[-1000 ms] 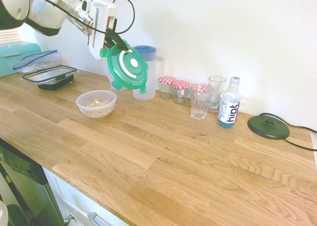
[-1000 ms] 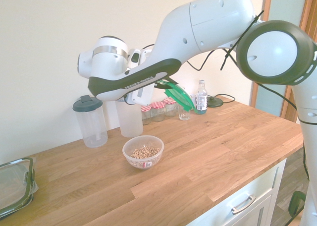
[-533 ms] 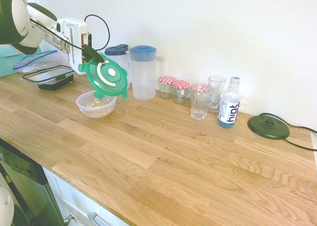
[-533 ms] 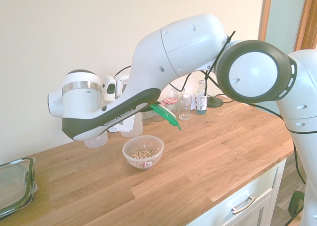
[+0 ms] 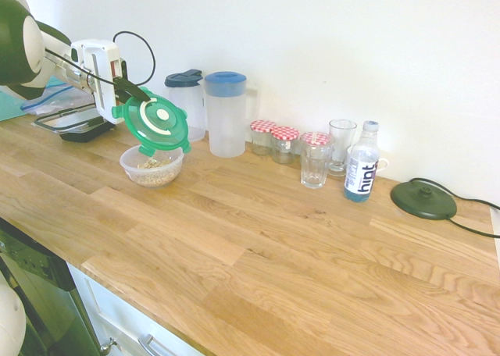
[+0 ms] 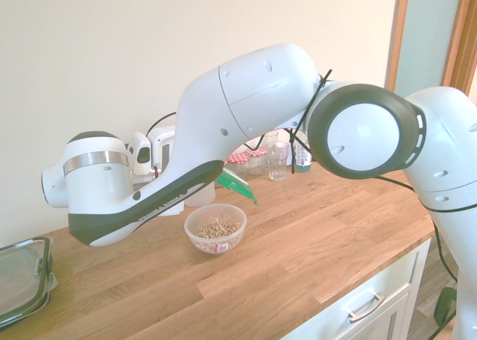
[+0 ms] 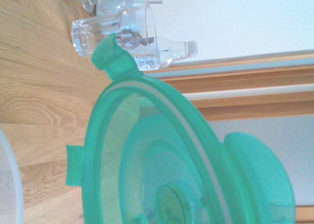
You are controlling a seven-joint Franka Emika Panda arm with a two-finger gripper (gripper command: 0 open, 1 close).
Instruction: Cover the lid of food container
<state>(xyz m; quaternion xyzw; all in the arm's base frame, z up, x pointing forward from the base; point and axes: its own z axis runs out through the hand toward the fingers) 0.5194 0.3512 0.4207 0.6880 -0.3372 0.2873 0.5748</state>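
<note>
On counter: one lid, one food container, two pitchers.

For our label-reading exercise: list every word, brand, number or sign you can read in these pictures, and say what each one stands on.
"hint": on the blue label of the water bottle, first exterior view.
Small print on that label, seen in the wrist view: too blurred to read.
Red sticker on the food container: too small to read.
Lettering along the robot arm's dark band: not legible.

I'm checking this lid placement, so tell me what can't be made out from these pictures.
- Gripper fingers on the lid: second exterior view, arm hides them.
- Gap between lid and food container: first exterior view, lid overlaps the rim.
- Rectangular container: second exterior view, cut off by the edge.
</note>
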